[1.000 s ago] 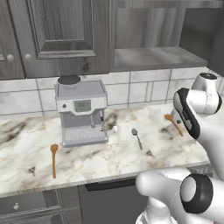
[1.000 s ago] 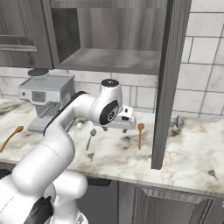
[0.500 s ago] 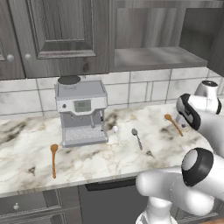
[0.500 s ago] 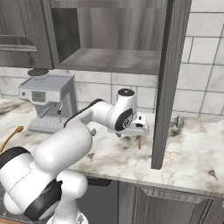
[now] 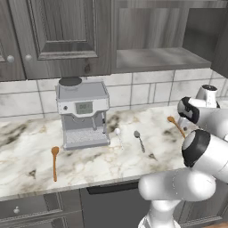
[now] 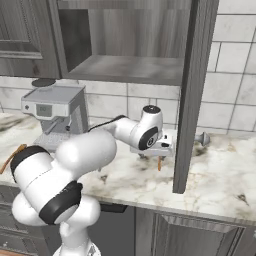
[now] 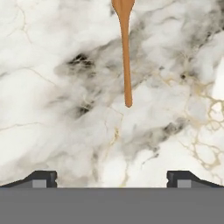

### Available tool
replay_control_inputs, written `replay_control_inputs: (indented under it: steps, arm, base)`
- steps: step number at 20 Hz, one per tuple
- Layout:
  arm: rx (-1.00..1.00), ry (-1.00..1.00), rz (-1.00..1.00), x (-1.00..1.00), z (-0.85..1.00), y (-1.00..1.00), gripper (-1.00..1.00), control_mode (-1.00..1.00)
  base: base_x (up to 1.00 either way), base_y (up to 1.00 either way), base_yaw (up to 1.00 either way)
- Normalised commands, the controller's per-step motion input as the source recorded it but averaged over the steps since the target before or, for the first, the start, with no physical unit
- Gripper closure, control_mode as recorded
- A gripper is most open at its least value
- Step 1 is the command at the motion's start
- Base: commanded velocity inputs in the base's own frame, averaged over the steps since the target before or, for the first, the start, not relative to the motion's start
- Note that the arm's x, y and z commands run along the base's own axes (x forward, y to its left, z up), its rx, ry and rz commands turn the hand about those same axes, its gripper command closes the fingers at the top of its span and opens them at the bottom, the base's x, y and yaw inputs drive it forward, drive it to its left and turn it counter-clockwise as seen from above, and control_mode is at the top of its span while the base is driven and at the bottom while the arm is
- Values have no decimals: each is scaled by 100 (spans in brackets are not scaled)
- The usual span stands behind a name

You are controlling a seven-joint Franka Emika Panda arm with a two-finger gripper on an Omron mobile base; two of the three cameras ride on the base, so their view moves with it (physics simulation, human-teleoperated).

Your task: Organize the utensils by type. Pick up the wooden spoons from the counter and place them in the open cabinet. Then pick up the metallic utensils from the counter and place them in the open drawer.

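One wooden spoon (image 5: pixel 176 125) lies on the counter (image 5: pixel 102 164) at the right, under the open cabinet (image 5: pixel 156 58). My gripper (image 6: pixel 152 156) hovers open just above this spoon's handle (image 6: pixel 159 164). In the hand view the handle (image 7: pixel 126 57) runs up from the middle, ahead of the gripper (image 7: pixel 113 179), with nothing between the fingertips (image 7: pixel 41 178). A second wooden spoon (image 5: pixel 54 162) lies far left. Between them lie two metallic spoons, one pale (image 5: pixel 118 136) and one darker (image 5: pixel 139 140). The open drawer is out of view.
A grey coffee machine (image 5: pixel 82 111) stands at the back of the counter, left of the metallic spoons. The cabinet's open door (image 6: pixel 192 90) hangs down close to the right of my hand. A tiled wall (image 5: pixel 147 93) backs the counter.
The arm has swung right and down over the right wooden spoon. The gripper stayed open and no utensil moved.
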Motion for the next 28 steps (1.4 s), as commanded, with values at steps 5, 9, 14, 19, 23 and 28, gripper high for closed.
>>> replay_control_inputs:
  steps: [5,9,14,19,23,28]
  arm:
    - [0,0,0,43,-28,0,-100,-100]
    - [0,0,0,59,-33,-4,-100,-100]
    - [0,0,0,54,-35,-12,-100,-100]
    - [1,0,0,28,-29,-24,-100,-100]
    - [1,0,0,23,-23,-19,-100,-100]
    - [0,0,0,26,-22,-2,-100,-100]
  base:
    - [0,0,0]
    - [0,0,0]
    - [0,0,0]
    - [0,0,0]
    - [0,0,0]
    - [0,0,0]
